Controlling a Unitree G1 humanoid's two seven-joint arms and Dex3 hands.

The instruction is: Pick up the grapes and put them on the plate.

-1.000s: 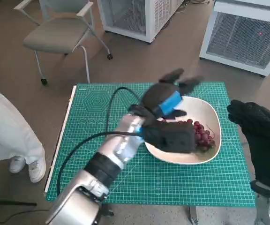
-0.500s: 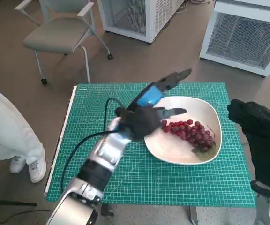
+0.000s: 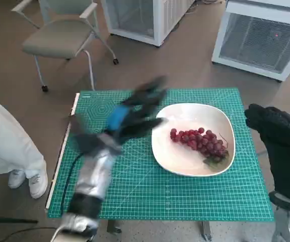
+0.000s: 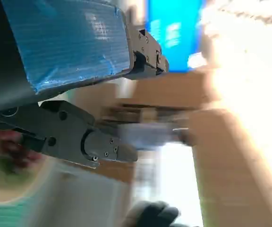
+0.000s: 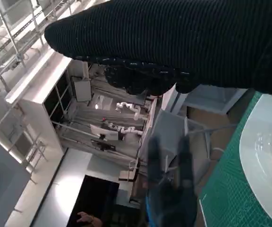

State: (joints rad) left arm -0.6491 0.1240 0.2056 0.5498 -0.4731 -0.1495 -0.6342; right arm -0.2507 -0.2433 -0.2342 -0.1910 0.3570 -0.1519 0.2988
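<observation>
Grapes (image 3: 201, 142), red bunch, lie in the white plate (image 3: 185, 164) on the green mat (image 3: 150, 194) covering the counter, toward the plate's right side, nothing touching them. My left hand (image 3: 130, 113) is blurred in the head view, over the mat just left of the plate, apart from plate and grapes, fingers (image 4: 108, 149) spread and holding nothing; blue tape on its back shows. In the left wrist view the grapes are a red blur behind that hand, too soft to detail. My right hand (image 3: 278, 138), gloved, sits off the counter's right edge beside the plate, raised, empty; fingers look loosely apart in the head view, the glove filling the top of the right wrist view. A grey chair (image 3: 62, 38) stands on the floor beyond the counter. A person's leg and white shoe (image 3: 37, 184) at far left.
</observation>
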